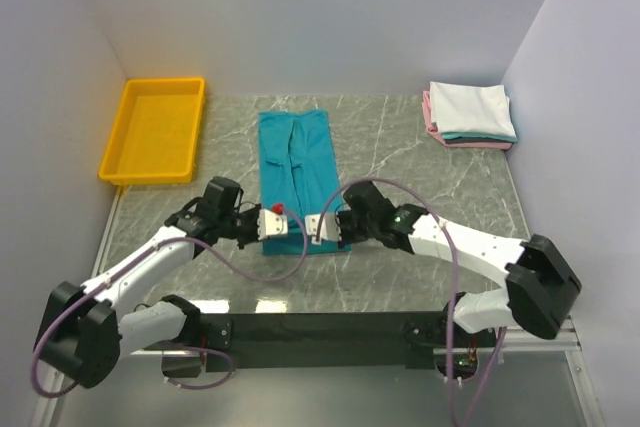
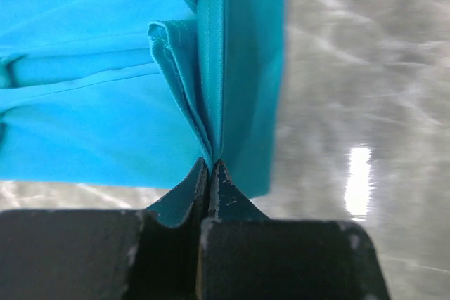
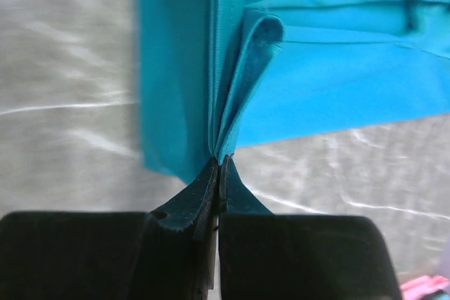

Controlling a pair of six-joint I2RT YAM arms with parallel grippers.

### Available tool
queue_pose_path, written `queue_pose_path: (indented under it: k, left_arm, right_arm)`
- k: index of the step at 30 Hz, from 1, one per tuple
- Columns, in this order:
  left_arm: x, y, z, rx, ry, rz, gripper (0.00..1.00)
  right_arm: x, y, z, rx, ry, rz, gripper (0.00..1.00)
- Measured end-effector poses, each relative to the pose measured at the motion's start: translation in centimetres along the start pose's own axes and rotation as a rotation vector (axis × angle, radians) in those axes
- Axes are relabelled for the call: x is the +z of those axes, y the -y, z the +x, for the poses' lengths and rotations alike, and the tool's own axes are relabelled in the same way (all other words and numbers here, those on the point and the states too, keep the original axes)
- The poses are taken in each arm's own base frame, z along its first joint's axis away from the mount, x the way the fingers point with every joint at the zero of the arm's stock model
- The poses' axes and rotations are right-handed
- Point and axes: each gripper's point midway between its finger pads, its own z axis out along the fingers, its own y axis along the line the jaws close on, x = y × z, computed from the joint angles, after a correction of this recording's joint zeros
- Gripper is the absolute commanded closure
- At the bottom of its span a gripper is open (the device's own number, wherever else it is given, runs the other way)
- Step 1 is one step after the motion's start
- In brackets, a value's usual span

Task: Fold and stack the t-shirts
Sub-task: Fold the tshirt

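A teal t-shirt lies as a long narrow strip in the middle of the table, sleeves folded in. My left gripper is shut on its near left corner; in the left wrist view the cloth bunches into folds right at the pinched fingertips. My right gripper is shut on the near right corner, and the fabric gathers into its closed tips. A stack of folded t-shirts, white on top with teal and pink below, sits at the far right.
A yellow plastic bin stands at the far left of the marble table. White walls close in the left, right and back sides. A pink edge shows at the bottom right of the right wrist view.
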Motion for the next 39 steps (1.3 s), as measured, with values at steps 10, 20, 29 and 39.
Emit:
queue_pose_path:
  k: [10,20,29,39]
  left_arm:
    - [0.4,-8.1,1.6,0.075,0.001,-0.073,0.99]
    - [1.2,-16.9,3.5,0.118,0.015,-0.13,0.97]
    - [4.1,-20.8,6.4,0.089,-0.003,-0.127,0.58]
    - [-0.2,-24.7,4.8,-0.058,0.024,-0.256,0.53]
  right_arm:
    - [3.0,8.4,1.2,-0.073,-0.024,0.061,1.0]
    - [6.1,15.9,2.9,-0.109,-0.035,0.116,1.0]
    - [9.5,17.1,6.1,-0.08,-0.098,0.102,0.36]
    - [5.0,21.2,4.9,0.105,-0.105,0.217,0.51]
